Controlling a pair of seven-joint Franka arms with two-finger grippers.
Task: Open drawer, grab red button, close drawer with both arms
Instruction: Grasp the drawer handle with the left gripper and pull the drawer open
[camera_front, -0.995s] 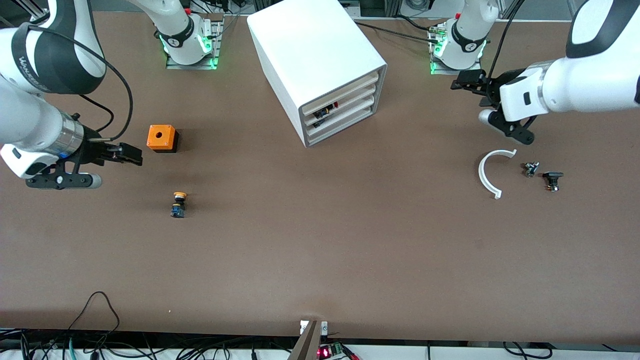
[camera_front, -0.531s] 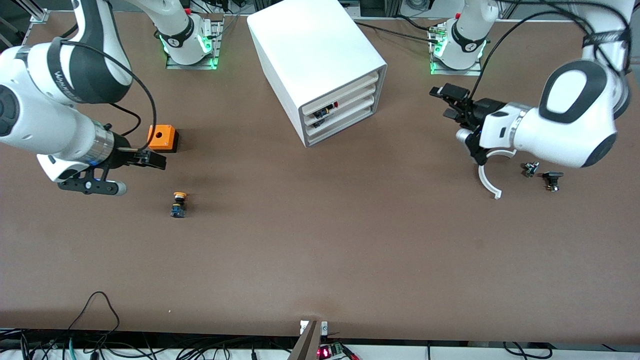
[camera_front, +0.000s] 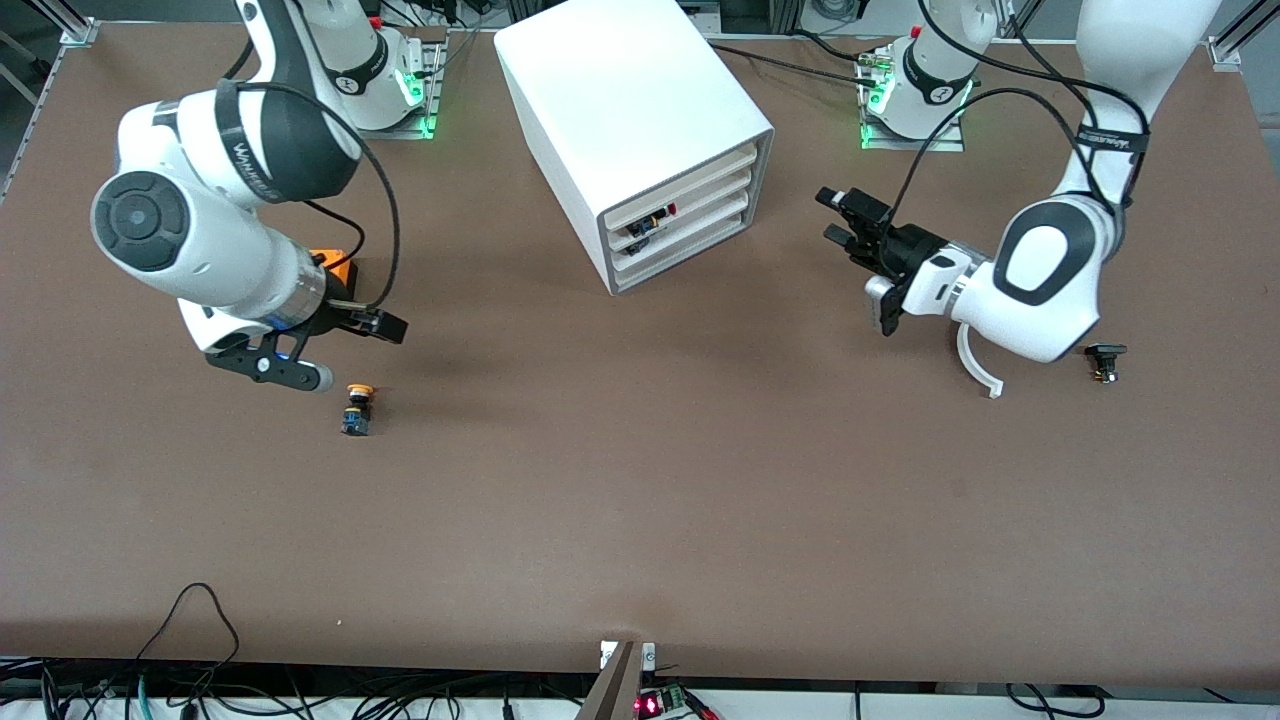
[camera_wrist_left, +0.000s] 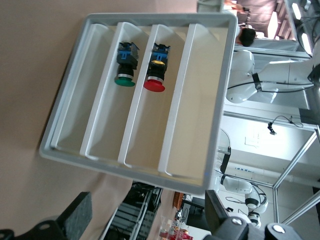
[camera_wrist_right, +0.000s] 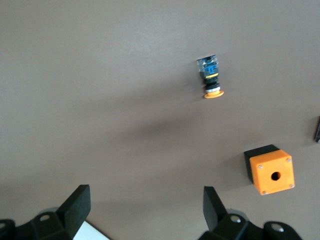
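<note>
The white cabinet stands at the table's middle, toward the robots' bases. Its front has four open compartments. The red-capped button lies in one of them and also shows in the left wrist view. My left gripper is open and empty in front of the cabinet, facing the open compartments from a distance. My right gripper is open and empty over bare table, between the orange box and the yellow-capped button.
A green-capped button lies in the compartment beside the red one. An orange box with a hole and a yellow-capped button lie toward the right arm's end. A white arc piece and a small black part lie under the left arm.
Both arms have swung in toward the cabinet. The left gripper now faces the open compartments. The right gripper has passed the orange box. Both stayed open.
</note>
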